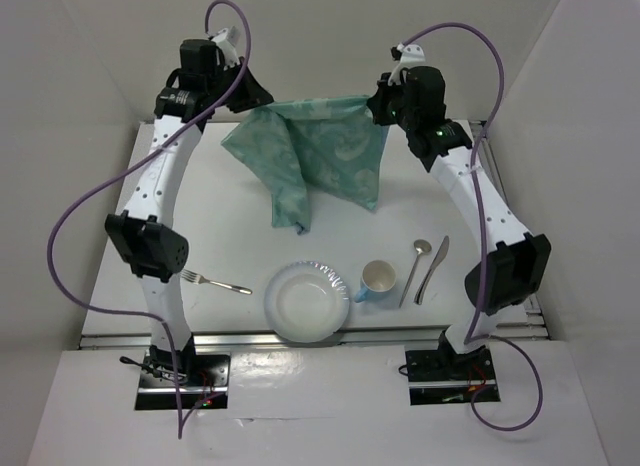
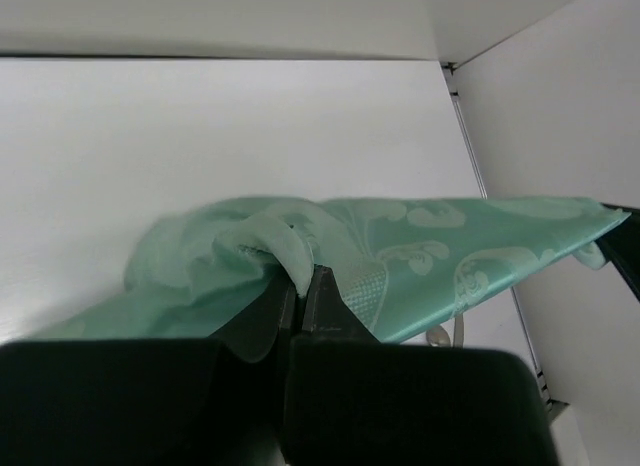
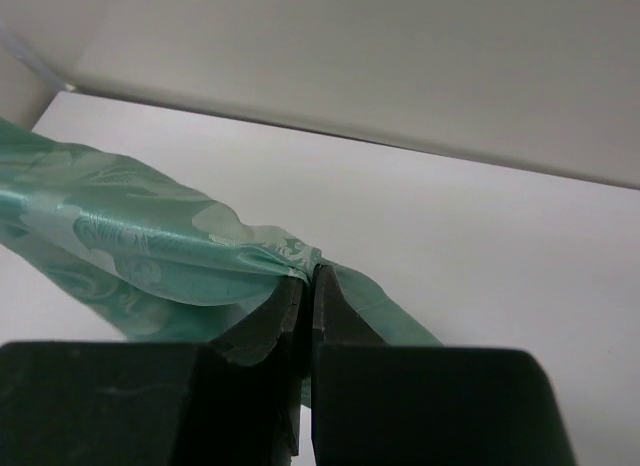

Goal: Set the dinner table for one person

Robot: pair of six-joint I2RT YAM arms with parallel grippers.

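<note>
Left hand clamped on green cloth corner; right hand pinches opposite corner.

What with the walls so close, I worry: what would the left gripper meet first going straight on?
Apart from the cloth it clamps, the left gripper would probably meet a wall first; depth is unclear.

Corners of cloth: swallowed inside tightly clamped left gripper and right gripper.
Left edge, right wrist view: cloth sliced off by frame.
Far middle of dinner table: masked beneath hanging cloth.
Rim print on plate: too small to read.
</note>
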